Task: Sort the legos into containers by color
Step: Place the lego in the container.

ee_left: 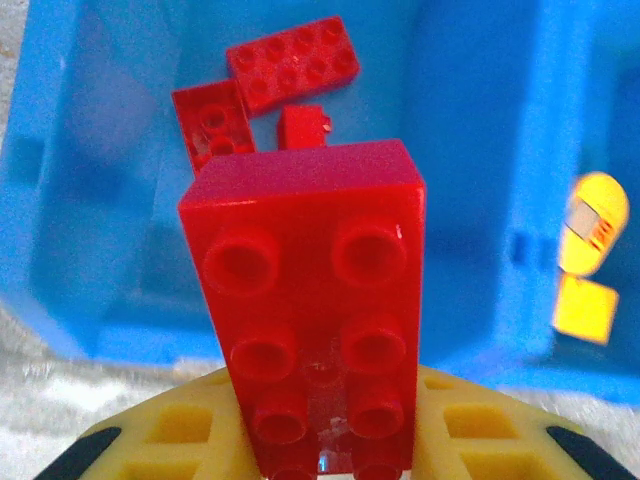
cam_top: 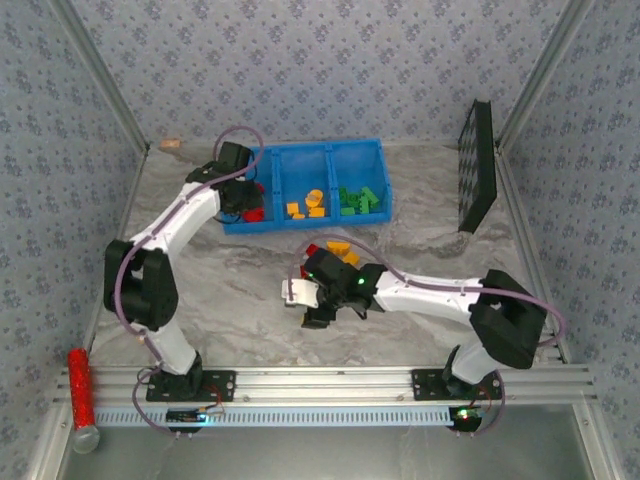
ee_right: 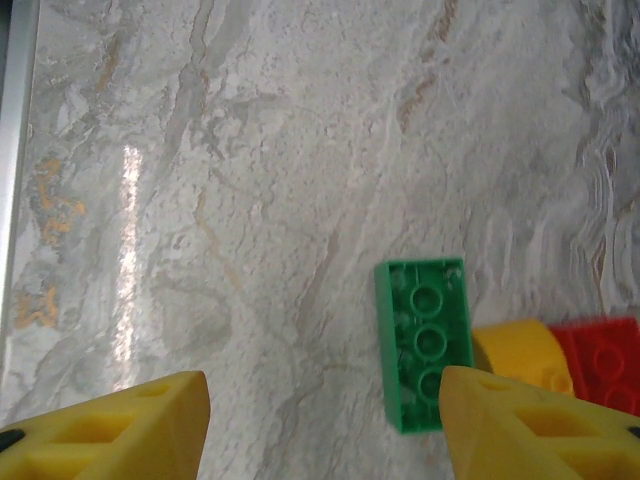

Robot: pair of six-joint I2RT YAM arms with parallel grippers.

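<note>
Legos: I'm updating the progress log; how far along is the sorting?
Done: the containers hold red pieces on the left, yellow-orange pieces in the middle, green pieces on the right. In hand: the left claw grips a red brick at the left bin. Left: a green brick, a yellow brick and a loose red brick lie on the table by the open right claw.

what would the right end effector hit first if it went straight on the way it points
Likely the green lego, lying at the edge of its open gap; otherwise the bare marble table. Depth is unclear.
</note>
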